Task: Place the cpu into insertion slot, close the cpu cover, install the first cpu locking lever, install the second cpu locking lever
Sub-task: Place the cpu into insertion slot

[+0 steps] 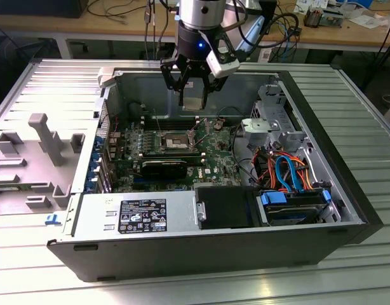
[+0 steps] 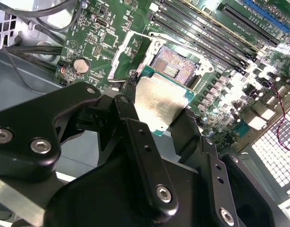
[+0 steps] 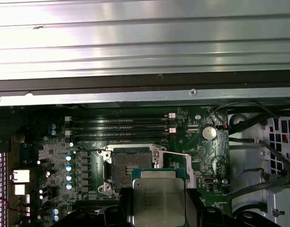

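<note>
Exterior view: black two-finger gripper [image 1: 194,95] clamped on small square silver-topped cpu [image 1: 194,103], hung above square silver-rimmed insertion slot [image 1: 176,141] on green motherboard [image 1: 215,159].
Second wrist view: fingers [image 2: 128,111] pinched cpu [image 2: 161,101] edges; insertion slot [image 2: 172,66] uncovered just beyond.
First wrist view: cpu [image 3: 159,201] apart from insertion slot [image 3: 131,165].

Robotics or electronics lab, open black desktop computer case [image 1: 201,248] on a ribbed silver aluminium table [image 1: 347,82], wooden workbench [image 1: 55,27] at the far side strewn with black cables [image 1: 279,35], grey plastic fixtures [image 1: 46,136] at the exterior view's left
</note>
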